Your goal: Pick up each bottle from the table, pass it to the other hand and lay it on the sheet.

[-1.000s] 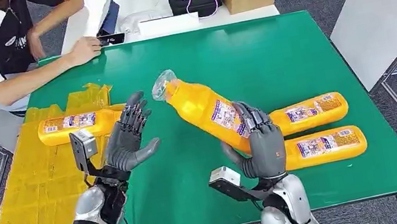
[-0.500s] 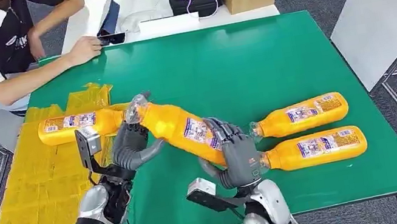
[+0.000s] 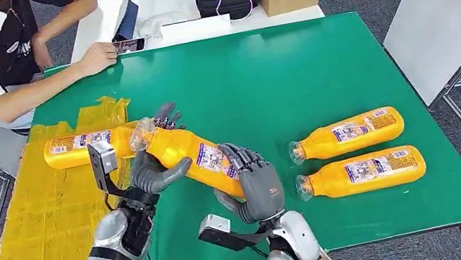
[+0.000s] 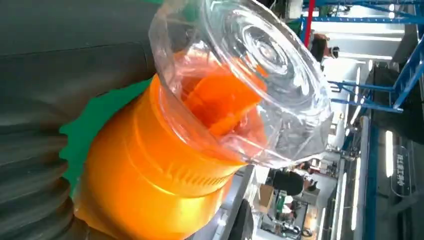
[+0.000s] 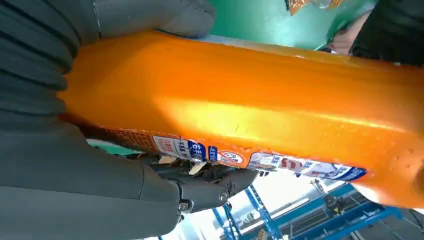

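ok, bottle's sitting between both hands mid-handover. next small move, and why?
Probably close the left hand firmly around the bottle near its cap end. The right hand grips its lower body, and the left hand's fingers look only partly wrapped, so releasing now might drop it.

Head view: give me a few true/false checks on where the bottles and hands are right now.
1. The right hand grips the lower body of the tilted bottle. True.
2. Two bottles lie on the yellow sheet. False: one bottle on the sheet lies there.
3. The left hand is at the tilted bottle's cap end. True.
4. Three bottles lie on the green table to the right. False: two, the upper bottle and the lower bottle.
5. The held bottle's cap is black. False: it is clear.
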Controlling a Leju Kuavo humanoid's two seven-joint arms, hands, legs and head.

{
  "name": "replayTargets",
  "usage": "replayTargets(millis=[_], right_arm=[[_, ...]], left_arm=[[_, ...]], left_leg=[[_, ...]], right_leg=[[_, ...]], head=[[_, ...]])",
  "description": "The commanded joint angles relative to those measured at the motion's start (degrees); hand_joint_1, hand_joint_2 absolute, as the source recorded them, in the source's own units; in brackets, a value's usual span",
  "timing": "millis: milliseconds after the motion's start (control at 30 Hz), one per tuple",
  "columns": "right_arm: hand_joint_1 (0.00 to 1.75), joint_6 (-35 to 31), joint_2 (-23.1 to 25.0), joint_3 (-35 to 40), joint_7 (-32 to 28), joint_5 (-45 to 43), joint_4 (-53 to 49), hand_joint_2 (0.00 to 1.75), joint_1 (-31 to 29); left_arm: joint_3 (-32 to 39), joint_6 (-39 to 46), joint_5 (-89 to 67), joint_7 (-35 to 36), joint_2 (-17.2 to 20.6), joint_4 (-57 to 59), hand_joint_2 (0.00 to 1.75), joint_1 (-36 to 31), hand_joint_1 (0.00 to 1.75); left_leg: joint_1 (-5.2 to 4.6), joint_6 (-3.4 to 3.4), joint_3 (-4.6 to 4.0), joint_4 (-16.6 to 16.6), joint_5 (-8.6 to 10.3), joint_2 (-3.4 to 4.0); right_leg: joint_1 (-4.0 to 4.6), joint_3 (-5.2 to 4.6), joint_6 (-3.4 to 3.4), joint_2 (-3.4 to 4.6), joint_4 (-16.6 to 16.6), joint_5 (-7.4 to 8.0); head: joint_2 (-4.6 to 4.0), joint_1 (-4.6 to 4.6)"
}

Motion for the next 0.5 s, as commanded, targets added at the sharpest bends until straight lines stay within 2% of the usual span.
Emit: replayTargets(millis=[33, 67, 133, 167, 200, 333, 367, 467, 500], right_arm=[[1.75, -1.19, 0.48, 6.09, -1.02, 0.53, 9.70, 1.75, -3.75], [1.75, -1.31, 0.41, 6.15, -1.05, 0.34, 9.77, 1.75, -3.84], [1.75, -1.35, 0.37, 6.18, -1.09, 0.24, 9.78, 1.75, -3.88], [1.75, -1.36, 0.32, 6.18, -1.14, 0.11, 9.76, 1.75, -3.90], [1.75, -1.38, 0.31, 6.17, -1.14, 0.11, 9.75, 1.75, -3.90], [1.75, -1.38, 0.31, 6.17, -1.14, 0.11, 9.75, 1.75, -3.90], [1.75, -1.41, 0.31, 6.16, -1.13, 0.09, 9.75, 1.75, -3.89], [1.75, -1.50, 0.41, 6.09, -1.03, 0.02, 9.93, 1.75, -3.95], [1.75, -1.50, 0.39, 6.07, -0.98, -0.02, 9.90, 1.75, -3.92]], left_arm=[[-4.62, -1.00, -0.06, -0.07, 0.10, 7.37, 1.75, -4.51, 0.00], [-5.32, -1.46, 0.03, -0.18, 0.12, 7.05, 1.75, -4.34, 0.00], [-5.71, -1.37, -0.06, -0.23, 0.10, 6.87, 1.75, -4.29, 0.00], [-6.09, -1.03, -0.10, -0.24, 0.00, 6.56, 1.75, -4.18, 0.42], [-6.17, -1.09, -0.08, -0.25, -0.08, 6.52, 1.75, -4.18, 1.15], [-6.17, -1.09, -0.08, -0.25, -0.08, 6.52, 1.75, -4.18, 1.15], [-6.23, -1.08, -0.08, -0.25, -0.14, 6.49, 1.75, -4.20, 1.75], [-6.13, -0.44, -0.01, -0.35, -0.25, 6.09, 1.75, -3.93, 1.75], [-5.80, 0.05, 0.09, -0.57, -0.45, 5.79, 1.75, -3.77, 1.75]], left_leg=[[0.08, -0.07, 0.56, -0.07, -0.15, 0.05], [0.02, -0.03, 0.25, -0.05, -0.05, 0.01], [0.03, -0.04, 0.28, -0.05, -0.07, -0.01], [0.03, -0.04, 0.26, -0.04, -0.07, 0.00], [0.01, -0.03, 0.13, -0.04, -0.03, 0.00], [0.01, -0.03, 0.13, -0.03, -0.04, 0.00], [0.02, -0.04, 0.20, -0.03, -0.06, -0.01], [0.05, -0.07, 0.46, -0.04, -0.13, 0.01], [0.02, -0.04, 0.15, -0.04, -0.04, -0.01]], right_leg=[[0.10, 0.63, -0.03, -0.08, -0.17, -0.14], [0.03, 0.28, -0.01, -0.07, -0.09, -0.06], [0.04, 0.33, -0.01, -0.09, -0.10, -0.08], [0.04, 0.30, -0.01, -0.08, -0.10, -0.07], [0.02, 0.17, -0.01, -0.06, -0.07, -0.04], [0.02, 0.17, -0.02, -0.06, -0.07, -0.04], [0.02, 0.26, -0.02, -0.09, -0.07, -0.07], [0.07, 0.53, -0.04, -0.11, -0.12, -0.14], [0.02, 0.19, -0.02, -0.07, -0.07, -0.05]], head=[[0.00, 0.00], [0.00, -0.02], [0.00, 0.00], [0.00, 0.02], [0.00, -0.02], [0.00, 0.00], [0.00, 0.00], [0.00, 0.00], [0.00, 0.00]])
